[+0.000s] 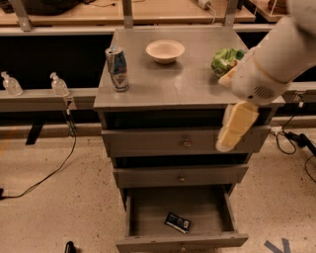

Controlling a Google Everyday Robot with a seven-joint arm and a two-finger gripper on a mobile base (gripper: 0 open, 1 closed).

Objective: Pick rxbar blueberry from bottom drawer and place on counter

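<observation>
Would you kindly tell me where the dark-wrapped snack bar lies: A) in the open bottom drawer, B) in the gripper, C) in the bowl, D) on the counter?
A: the rxbar blueberry lies on the floor of the open bottom drawer, while the gripper hangs in front of the right end of the top drawer, well above it.

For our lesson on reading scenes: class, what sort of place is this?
Probably a robotics lab or workshop: a grey drawer cabinet stands before wooden workbenches, cables trail over the floor, and the gripper hangs at the cabinet's right front.
</observation>
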